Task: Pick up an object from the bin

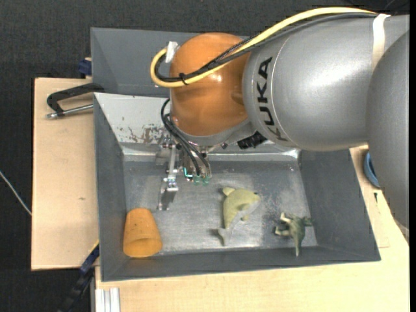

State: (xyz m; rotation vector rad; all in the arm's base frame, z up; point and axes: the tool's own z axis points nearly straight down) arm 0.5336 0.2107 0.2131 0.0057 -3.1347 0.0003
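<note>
The gripper [168,197] hangs over bare floor near the back wall of the bin [107,194]; I cannot tell whether it is spread or closed. An orange cup [142,234] lies nearby in the front-left corner, with a pale dolphin [236,208] and a green figure [294,228] along the front edge.

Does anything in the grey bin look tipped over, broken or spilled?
Nothing looks broken or spilled. Only the orange tapered cup seems to lie on its side, in the lower-left corner of the grey metal bin.

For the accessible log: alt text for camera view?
The gripper hangs over bare floor of the bin, left of centre. Near the front lie an orange cup-shaped thing, a pale dolphin toy and a small green figure.
</note>
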